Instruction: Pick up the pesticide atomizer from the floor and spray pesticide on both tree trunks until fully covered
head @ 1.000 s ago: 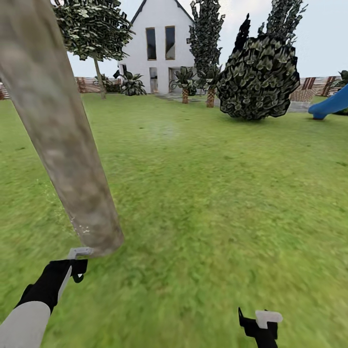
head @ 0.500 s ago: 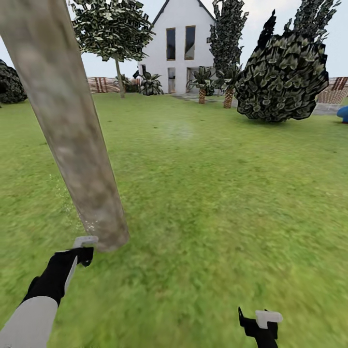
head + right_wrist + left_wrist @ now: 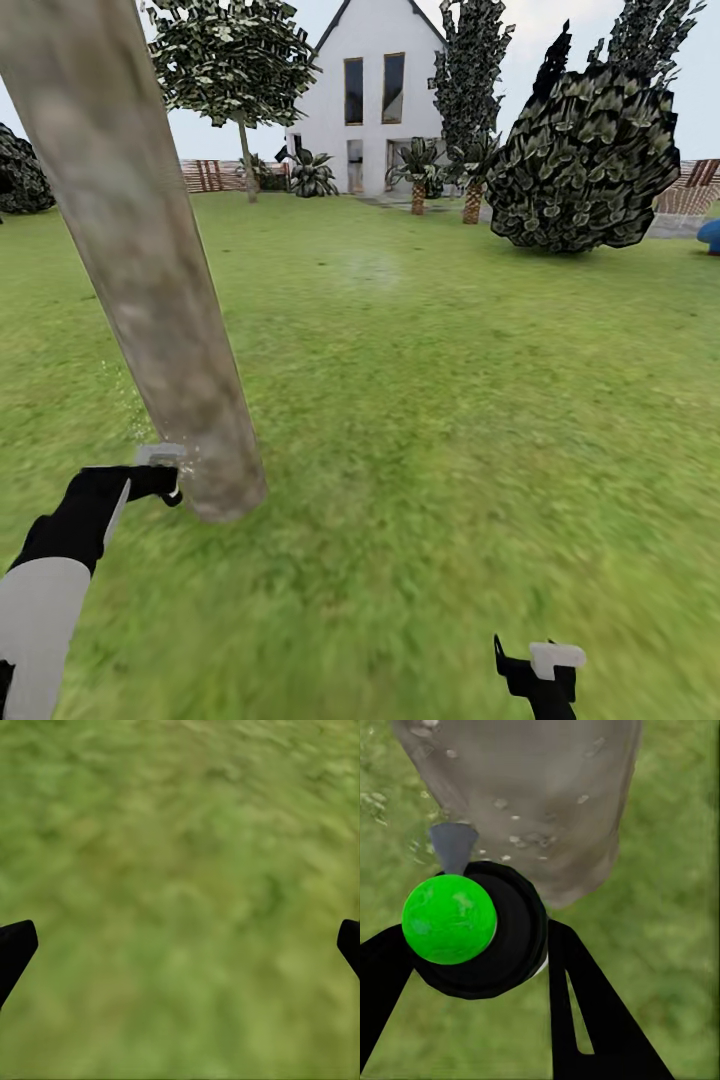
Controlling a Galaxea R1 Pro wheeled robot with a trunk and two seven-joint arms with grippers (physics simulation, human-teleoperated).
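Observation:
A thick mottled grey-brown tree trunk [image 3: 150,260] leans across the left of the head view, its base in the grass. My left gripper [image 3: 152,484] is shut on the pesticide atomizer [image 3: 472,937], a black-collared bottle with a bright green round top. Its grey nozzle [image 3: 160,455] points at the trunk [image 3: 532,787] from very close, low near the base. White pesticide specks [image 3: 514,838] dot the bark there, and a few float beside the trunk. My right gripper [image 3: 540,668] hangs open low over bare grass, its black fingertips [image 3: 15,949] far apart.
Green lawn [image 3: 450,400] stretches ahead to a white house [image 3: 375,100] and a wooden fence [image 3: 215,175]. A big dark bush [image 3: 585,160] stands at the right. A thin-trunked tree [image 3: 235,60] and small palms [image 3: 418,170] are far back.
The view first panned left. Since then my left gripper has risen a little and moved left with the atomizer, staying close to the trunk's base. The right gripper has stayed put.

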